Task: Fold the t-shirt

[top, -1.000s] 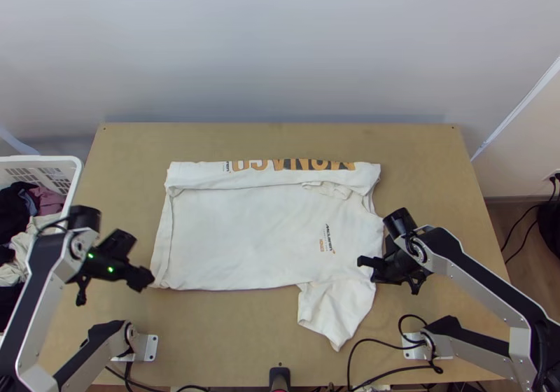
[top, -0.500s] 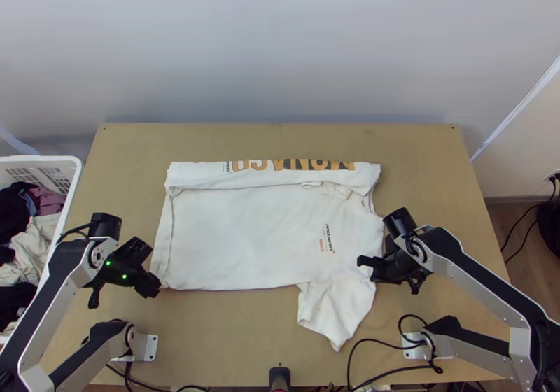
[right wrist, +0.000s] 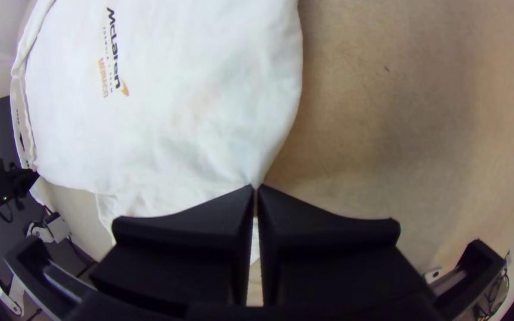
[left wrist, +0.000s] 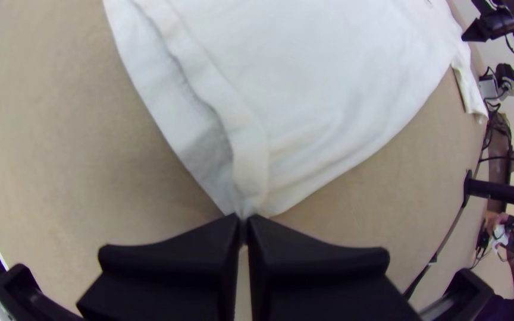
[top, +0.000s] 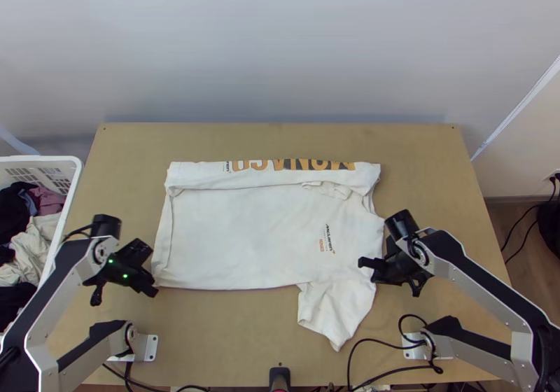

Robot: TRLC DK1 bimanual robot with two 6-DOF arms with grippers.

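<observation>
Though beside open table (top: 224,336), left fingers (top: 148,289) and right fingers (top: 369,262) clamped on t-shirt (top: 245,238) edges.

Bright, diffuse light on table (top: 420,155); wall (top: 280,49) dimmer low down; wrist views bend edges, corners dark.

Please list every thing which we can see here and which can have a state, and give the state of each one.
T-shirt: far side folded over in a long strip, the rest spread flat
Near sleeve: unfolded, sticking out toward the near edge, slightly wrinkled
Left gripper: shut on the hem's near corner
Right gripper: shut on the shirt's edge by the near sleeve
Basket: uncovered, holding clothes
Clothes: heaped loosely
</observation>
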